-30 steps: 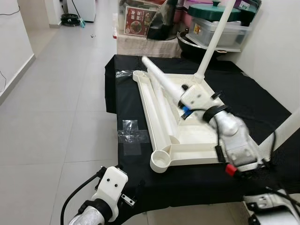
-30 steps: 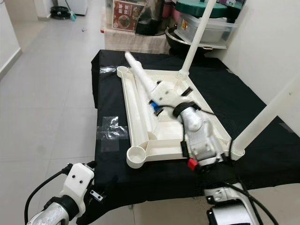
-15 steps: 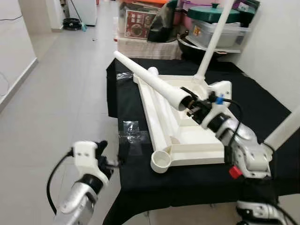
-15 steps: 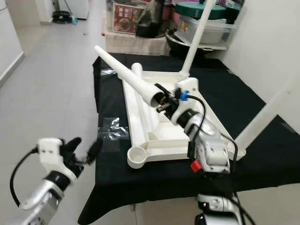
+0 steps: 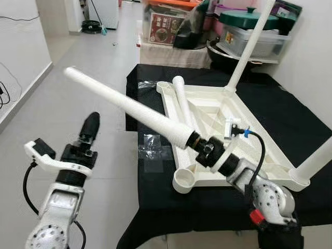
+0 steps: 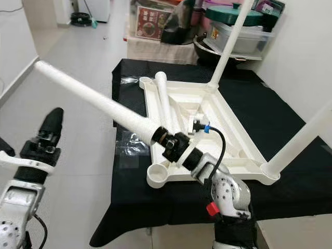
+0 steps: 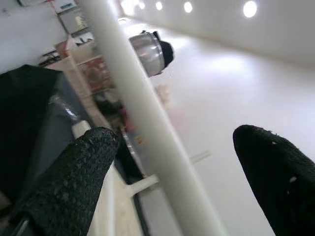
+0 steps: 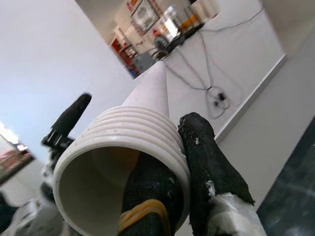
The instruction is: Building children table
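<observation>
Right gripper (image 5: pixel 207 149), clamped on table leg (image 5: pixel 129 108), has swung it toward 10 o'clock; left gripper (image 5: pixel 89 127), open, has risen to receive it

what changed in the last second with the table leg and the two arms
The right gripper, clamped on the threaded end of the loose leg, swung it from above the upturned tabletop out leftward over the floor. The left gripper rose, open, toward it. The tabletop, its two screwed-in legs and another loose leg stayed put.

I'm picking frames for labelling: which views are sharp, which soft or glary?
Both eye views are sharp and evenly lit. In the left wrist view the white plastic table leg is soft, under glaring ceiling lights. In the right wrist view its ribbed end is sharp, the background soft.
</observation>
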### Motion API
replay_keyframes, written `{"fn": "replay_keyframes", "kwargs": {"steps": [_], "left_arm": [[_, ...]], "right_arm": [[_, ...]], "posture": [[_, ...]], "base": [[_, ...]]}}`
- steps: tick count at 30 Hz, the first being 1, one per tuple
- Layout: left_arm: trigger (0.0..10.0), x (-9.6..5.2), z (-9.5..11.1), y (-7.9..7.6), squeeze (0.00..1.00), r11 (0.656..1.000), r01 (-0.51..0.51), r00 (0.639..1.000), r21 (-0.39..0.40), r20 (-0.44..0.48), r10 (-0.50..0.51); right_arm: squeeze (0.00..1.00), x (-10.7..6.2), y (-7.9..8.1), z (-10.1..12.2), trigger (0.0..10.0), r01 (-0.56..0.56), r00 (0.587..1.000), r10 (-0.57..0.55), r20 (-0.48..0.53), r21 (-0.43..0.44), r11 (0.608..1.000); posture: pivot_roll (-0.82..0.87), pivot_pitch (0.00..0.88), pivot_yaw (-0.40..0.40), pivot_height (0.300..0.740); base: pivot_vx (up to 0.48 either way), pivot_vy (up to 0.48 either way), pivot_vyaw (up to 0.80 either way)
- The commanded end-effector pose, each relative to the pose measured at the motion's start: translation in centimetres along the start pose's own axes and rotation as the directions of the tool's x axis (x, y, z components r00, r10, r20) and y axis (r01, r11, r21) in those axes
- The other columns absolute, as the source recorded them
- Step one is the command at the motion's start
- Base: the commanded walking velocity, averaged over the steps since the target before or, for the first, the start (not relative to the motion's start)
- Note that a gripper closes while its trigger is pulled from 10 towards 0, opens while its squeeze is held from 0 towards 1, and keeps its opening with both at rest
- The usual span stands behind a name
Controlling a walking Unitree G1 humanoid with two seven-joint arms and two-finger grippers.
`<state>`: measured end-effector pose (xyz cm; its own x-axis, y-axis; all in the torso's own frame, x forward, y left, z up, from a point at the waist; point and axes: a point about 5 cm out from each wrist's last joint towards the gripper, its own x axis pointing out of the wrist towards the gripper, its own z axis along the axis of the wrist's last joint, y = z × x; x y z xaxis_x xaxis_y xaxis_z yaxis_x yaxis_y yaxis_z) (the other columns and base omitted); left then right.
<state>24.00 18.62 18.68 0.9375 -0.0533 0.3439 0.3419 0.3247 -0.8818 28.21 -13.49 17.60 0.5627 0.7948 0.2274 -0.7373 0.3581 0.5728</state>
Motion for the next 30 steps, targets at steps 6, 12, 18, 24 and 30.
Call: {"fn": "replay_keyframes", "kwargs": {"steps": [6, 12, 18, 24, 30], "left_arm": [[10.0, -0.5, 0.3, 0.3, 0.00, 0.987, 0.040, 0.999, -0.156, 0.013, -0.039], [10.0, -0.6, 1.0, 0.5, 0.00, 0.977, 0.043, 0.999, -0.208, 0.012, -0.041], [10.0, -0.8, 1.3, 0.4, 0.00, 0.966, 0.059, 0.998, -0.250, 0.008, -0.059], [10.0, -0.9, 1.8, 0.3, 0.00, 0.956, 0.080, 0.997, -0.283, 0.025, -0.076], [10.0, -0.9, 2.4, 0.2, 0.00, 0.941, 0.094, 0.995, -0.324, 0.048, -0.083]], "right_arm": [[0.00, -1.4, 1.4, -0.7, 0.0, -0.119, 0.990, 0.125, -0.068, 0.091, 0.989], [0.00, -2.4, 1.9, -1.4, 0.0, -0.167, 0.977, 0.187, -0.106, 0.171, 0.971], [0.00, -3.2, 1.6, -1.0, 0.0, -0.172, 0.974, 0.199, -0.113, 0.212, 0.962], [0.00, -4.0, 1.7, -0.7, 0.0, -0.196, 0.966, 0.231, -0.121, 0.247, 0.949], [0.00, -4.7, 1.4, -0.6, 0.0, -0.190, 0.969, 0.227, -0.100, 0.291, 0.938]], "posture": [[0.05, 0.000, -0.126, 0.740], [0.05, 0.000, -0.124, 0.740], [0.05, 0.000, -0.127, 0.740], [0.05, 0.000, -0.127, 0.740], [0.05, 0.000, -0.130, 0.740]], "base": [[0.000, 0.000, 0.00], [0.000, 0.000, 0.00], [0.000, 0.000, 0.00], [0.000, 0.000, 0.00], [0.000, 0.000, 0.00]]}}
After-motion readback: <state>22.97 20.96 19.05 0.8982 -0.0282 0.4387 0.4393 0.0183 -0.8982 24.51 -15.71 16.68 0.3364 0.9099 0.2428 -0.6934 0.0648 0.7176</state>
